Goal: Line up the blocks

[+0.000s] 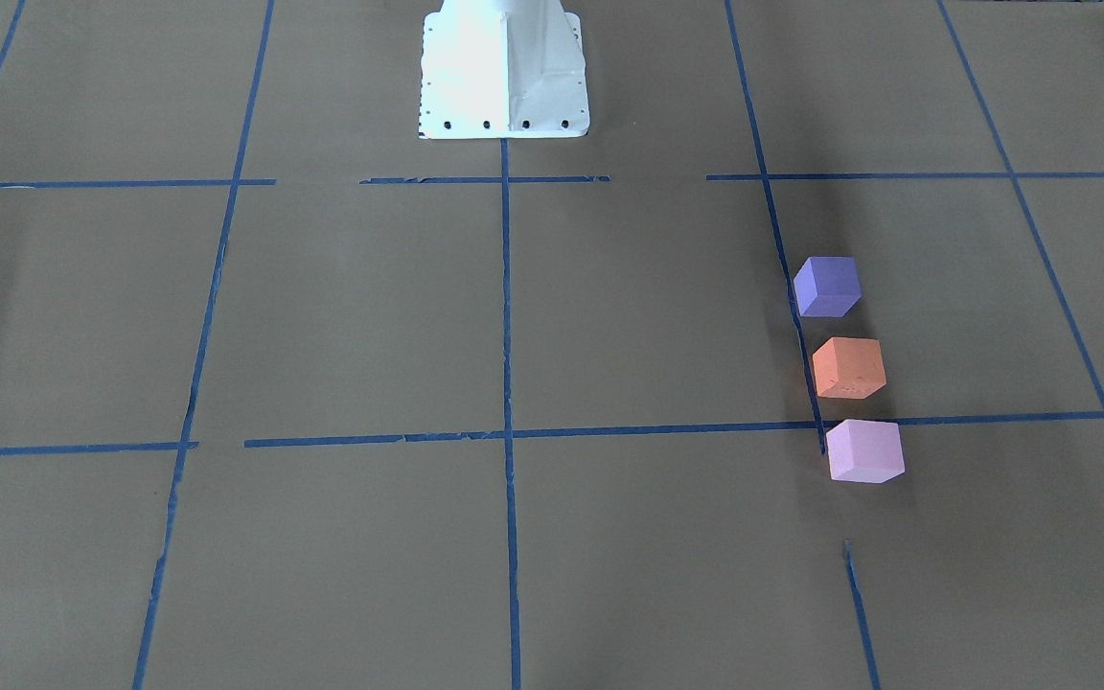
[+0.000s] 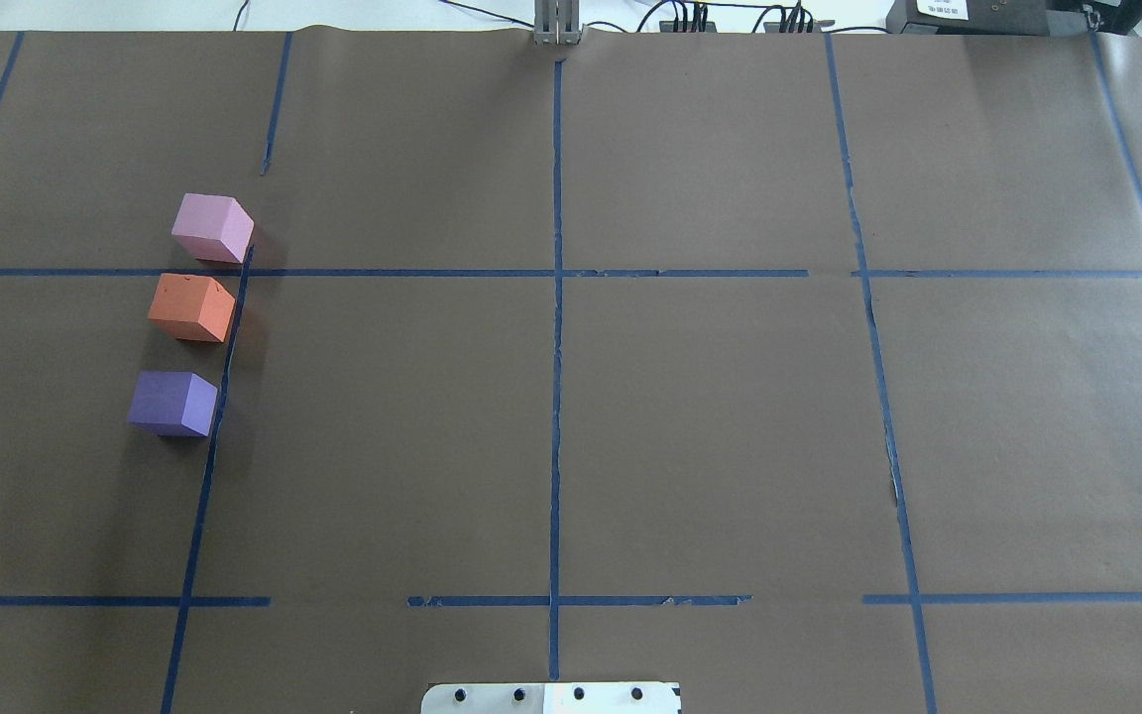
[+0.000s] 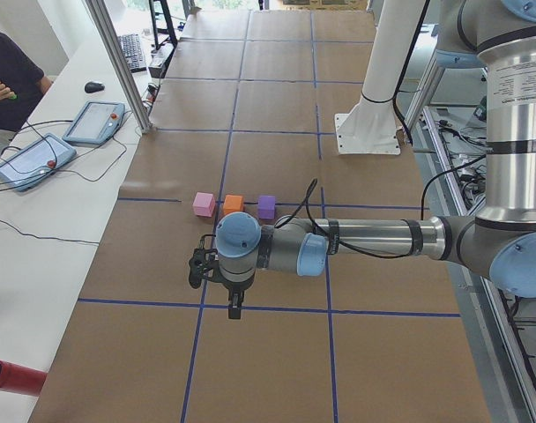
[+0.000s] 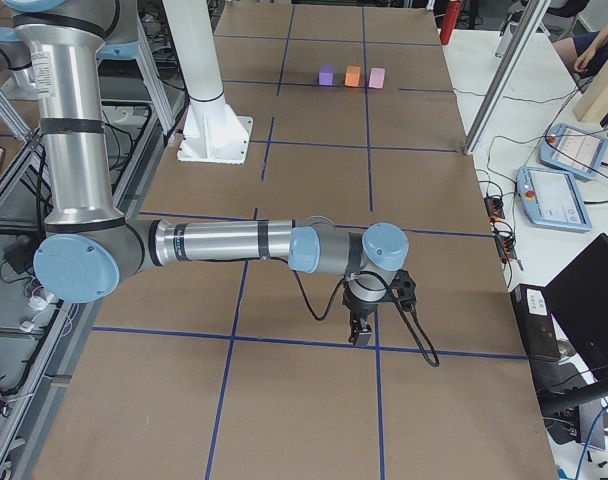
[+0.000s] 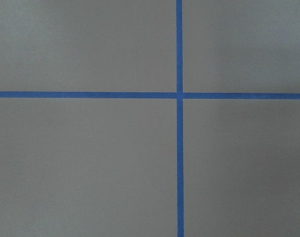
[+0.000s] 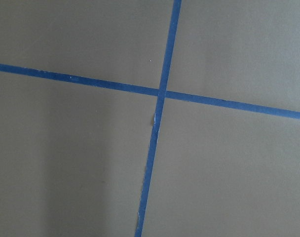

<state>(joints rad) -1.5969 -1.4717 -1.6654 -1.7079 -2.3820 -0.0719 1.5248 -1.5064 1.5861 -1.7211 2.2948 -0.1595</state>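
Observation:
Three cubes stand in a straight row on the brown paper, close together but apart: the pale pink block (image 2: 212, 227), the orange block (image 2: 191, 307) in the middle, and the dark purple block (image 2: 172, 403). They also show in the front-facing view as purple (image 1: 827, 286), orange (image 1: 849, 367) and pink (image 1: 863, 450). My left gripper (image 3: 235, 304) points down, away from the row, in the left side view only. My right gripper (image 4: 362, 332) points down far from the row, in the right side view only. I cannot tell whether either is open or shut. Both wrist views show only paper and tape.
The white robot base (image 1: 504, 72) stands at the table's middle edge. Blue tape lines (image 2: 556, 297) grid the paper. Tablets (image 3: 30, 160) and cables lie on the white bench beside the table, and a red cylinder (image 3: 12, 377) lies there too.

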